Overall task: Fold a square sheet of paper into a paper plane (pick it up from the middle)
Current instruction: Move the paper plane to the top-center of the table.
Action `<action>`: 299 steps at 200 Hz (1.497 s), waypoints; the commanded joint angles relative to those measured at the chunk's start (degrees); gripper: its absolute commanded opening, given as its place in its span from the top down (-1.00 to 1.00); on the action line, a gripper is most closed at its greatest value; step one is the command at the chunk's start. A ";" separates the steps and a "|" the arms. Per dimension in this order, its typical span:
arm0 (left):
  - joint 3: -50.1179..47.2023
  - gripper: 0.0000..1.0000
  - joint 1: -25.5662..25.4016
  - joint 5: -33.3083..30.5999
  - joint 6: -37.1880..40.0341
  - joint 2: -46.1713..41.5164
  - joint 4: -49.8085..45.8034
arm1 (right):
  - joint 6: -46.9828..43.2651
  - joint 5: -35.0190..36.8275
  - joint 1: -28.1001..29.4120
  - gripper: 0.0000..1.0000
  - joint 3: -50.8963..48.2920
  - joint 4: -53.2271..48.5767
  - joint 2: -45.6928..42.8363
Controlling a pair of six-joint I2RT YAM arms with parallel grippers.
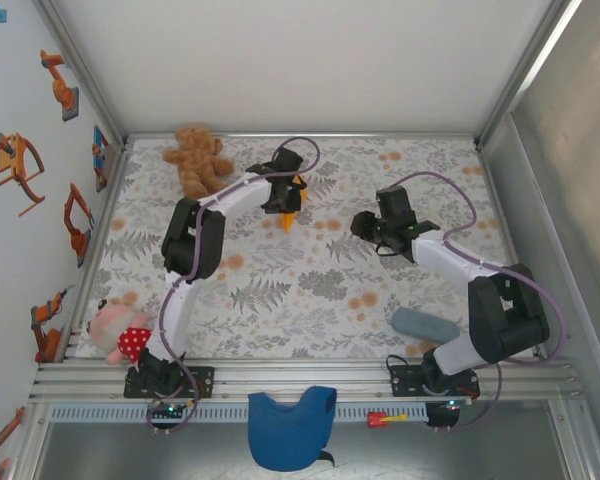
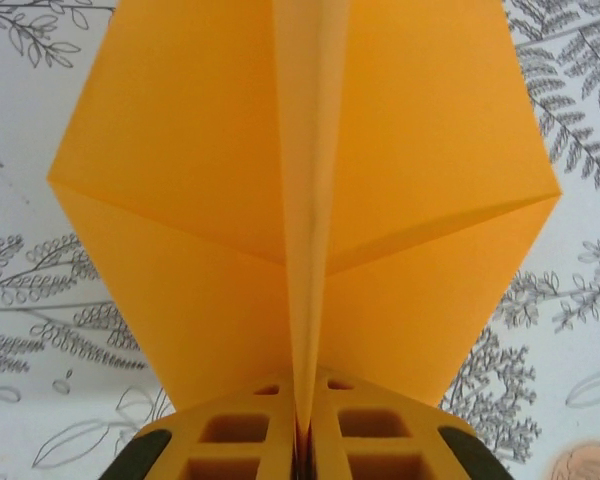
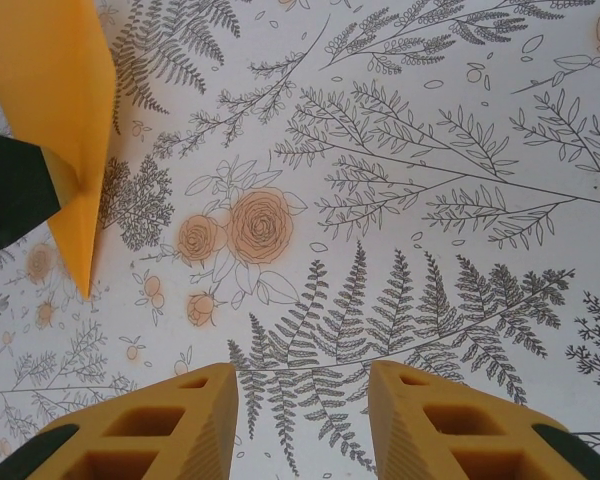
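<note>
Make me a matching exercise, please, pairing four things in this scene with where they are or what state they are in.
Things:
1. orange paper plane
2. brown teddy bear
3. blue cloth
4. right gripper

Places or states:
A. open, holding nothing
B. far left corner of the table
C. pinched in the left gripper
D. at the near edge, in the middle

Pairs: 1-C, 2-B, 3-D, 4-A

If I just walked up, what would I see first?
The bright orange paper, folded to a point, jumps out. The left gripper pinches it over the flowery tablecloth, toward the far middle of the table. The right gripper hangs open and empty beside it, and a brown teddy bear lies at the far left.
</note>
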 commanded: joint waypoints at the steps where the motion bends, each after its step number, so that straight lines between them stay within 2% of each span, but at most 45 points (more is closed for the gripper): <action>1: 3.22 0.65 0.30 -0.90 1.42 1.96 -3.36 | -0.71 0.28 -0.29 0.23 0.93 -1.06 0.34; 33: 4.13 0.42 0.16 -3.23 0.20 2.84 -4.29 | -0.61 0.11 -0.29 0.23 0.85 -1.06 0.42; 76: 4.39 0.40 0.07 -2.93 -0.93 4.05 -4.67 | -0.53 -0.33 -0.34 0.22 0.93 -1.11 0.94; 169: 9.37 0.13 0.03 -4.75 -6.98 9.51 -10.48 | -0.52 0.01 -0.30 0.22 0.76 -1.33 0.65; 231: 12.49 0.10 0.02 -5.27 -8.46 12.22 -12.21 | -0.74 0.55 -0.29 0.22 0.50 -1.67 0.47; 299: 15.77 0.01 0.09 -2.57 -7.70 8.34 -13.05 | -1.29 1.15 -0.34 0.21 1.51 -2.72 0.25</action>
